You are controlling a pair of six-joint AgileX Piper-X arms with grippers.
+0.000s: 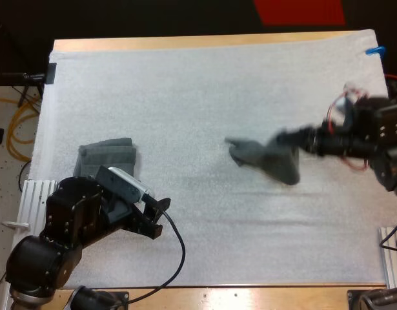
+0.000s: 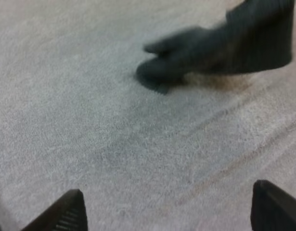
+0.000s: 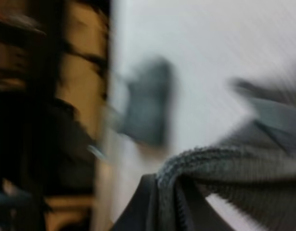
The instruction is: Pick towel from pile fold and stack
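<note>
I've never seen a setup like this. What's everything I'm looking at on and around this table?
held towel: one, dark grey-green, right of the mat's centre, pinched at one end by the right gripper
folded stack: one, dark grey-green, at the mat's left side; number of towels unclear
mat: one, white, covering the table
table: one, wooden, edges showing around the mat
left gripper: one, black, open, over bare mat near the folded stack
right gripper: one, black, shut on the held towel

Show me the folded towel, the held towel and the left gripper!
folded towel [image 1: 108,155]: high view, top face.
held towel [image 1: 272,158]: high view, its middle.
left gripper [image 1: 161,218]: high view, between fingertips.
</note>
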